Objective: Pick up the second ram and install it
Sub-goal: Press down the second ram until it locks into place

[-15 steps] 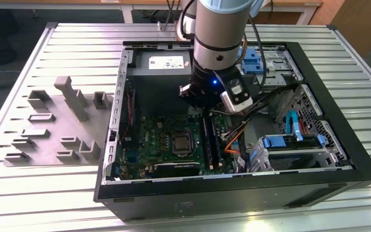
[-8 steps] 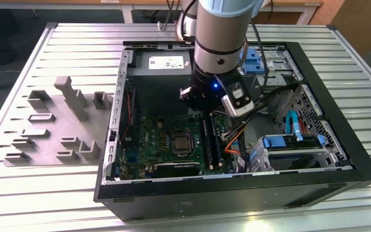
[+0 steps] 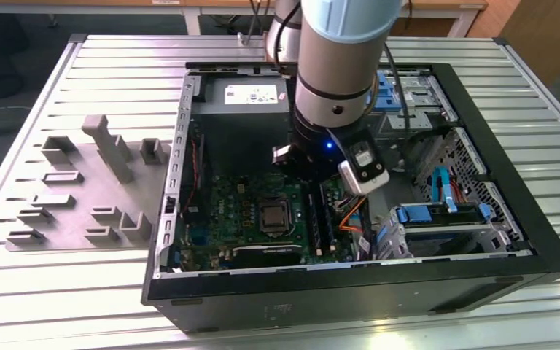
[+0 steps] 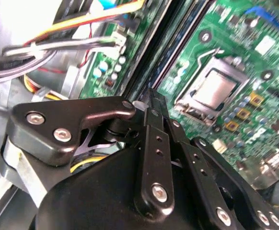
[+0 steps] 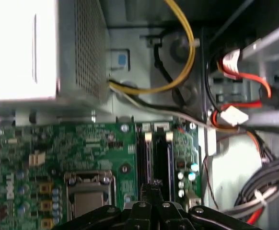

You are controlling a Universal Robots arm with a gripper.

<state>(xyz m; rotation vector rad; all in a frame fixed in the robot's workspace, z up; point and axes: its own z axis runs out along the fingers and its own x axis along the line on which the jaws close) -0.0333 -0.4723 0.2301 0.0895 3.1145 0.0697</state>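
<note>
Exterior view, left to right: a grey fixture tray (image 3: 85,189) lay on the slatted surface (image 3: 37,292) toward the exterior view's left edge. Beside it sat the open PC case (image 3: 513,219), taking up the middle and the exterior view's right side of the surface. Inside lay the motherboard (image 3: 231,219), with the CPU socket (image 3: 274,216) near its centre. The arm (image 3: 334,80) reached down into the case, and the pincer (image 3: 309,175) hung just over the RAM slots (image 3: 321,219) on the board's edge toward the exterior view's right. Orange cables (image 3: 353,211) ran next to the slots, then blue drive clips (image 3: 426,213) further on.

In the second wrist view the pincer (image 4: 151,103) looked closed, its fingertips (image 4: 155,111) pressed together with nothing visibly gripped. The ram (image 4: 151,62) showed as a thin dark strip standing in the slot right below the tips; whether they touched could not be told. In the first wrist view the pincer (image 5: 151,189) sat over two long sticks (image 5: 156,158) seated side by side, beside the socket (image 5: 89,189).
</note>
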